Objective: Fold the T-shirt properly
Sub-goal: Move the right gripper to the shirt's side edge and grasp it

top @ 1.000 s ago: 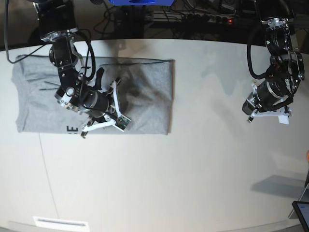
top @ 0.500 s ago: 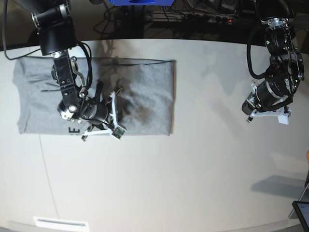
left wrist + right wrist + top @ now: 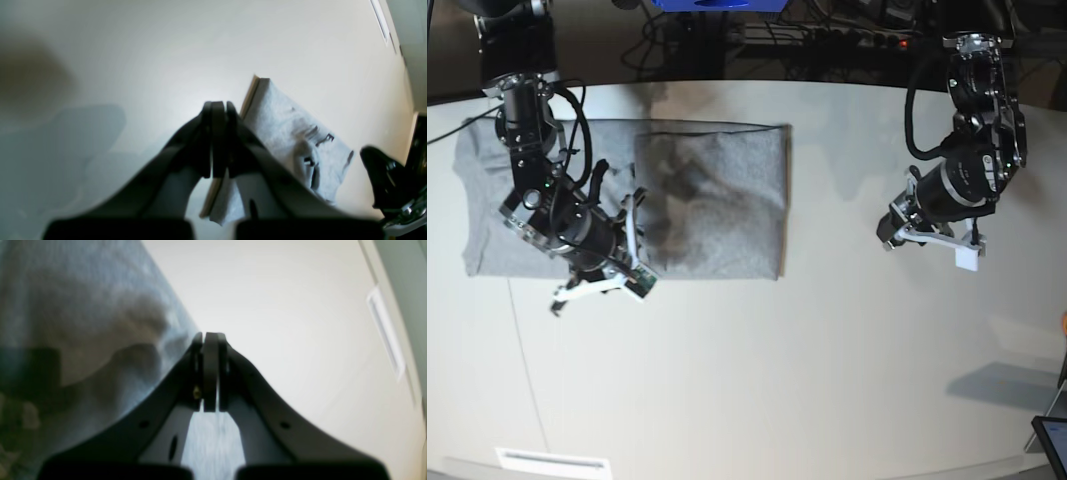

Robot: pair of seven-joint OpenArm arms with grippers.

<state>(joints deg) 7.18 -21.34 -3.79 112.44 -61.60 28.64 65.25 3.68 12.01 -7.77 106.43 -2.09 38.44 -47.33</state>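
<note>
The T-shirt (image 3: pixel 627 200) is lying folded into a grey rectangle at the far left of the pale table (image 3: pixel 827 350) in the base view. The right gripper (image 3: pixel 592 285) is hanging over the shirt's near edge, its jaws pressed together and gripping nothing; the right wrist view is showing blurred grey cloth (image 3: pixel 83 323) just beside the jaws. The left gripper (image 3: pixel 927 245) is hovering well apart over bare table, jaws likewise shut and empty. Only the left wrist view is showing black lettering on the shirt (image 3: pixel 287 133).
</note>
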